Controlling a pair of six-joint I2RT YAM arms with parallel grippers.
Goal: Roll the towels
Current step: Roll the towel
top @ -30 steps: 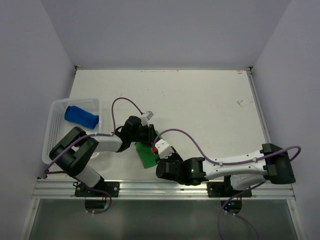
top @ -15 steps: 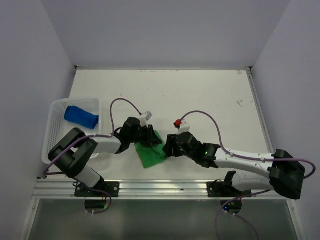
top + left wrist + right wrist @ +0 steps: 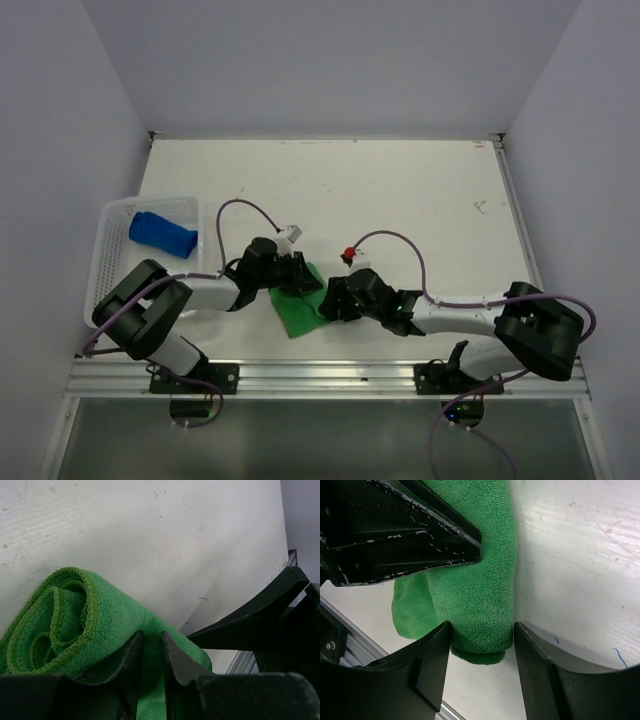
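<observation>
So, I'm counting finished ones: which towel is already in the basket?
The blue towel, rolled up inside the white basket at the left. The green towel lies out on the table.

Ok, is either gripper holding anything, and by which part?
The left gripper pinches the green towel by a fold on its roll. The right gripper straddles one end, jaws open, gripping nothing.

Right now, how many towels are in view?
2. The green towel lies on the table near the middle of its front edge. The blue towel sits rolled in the white basket at the left. More could be hidden.
</observation>
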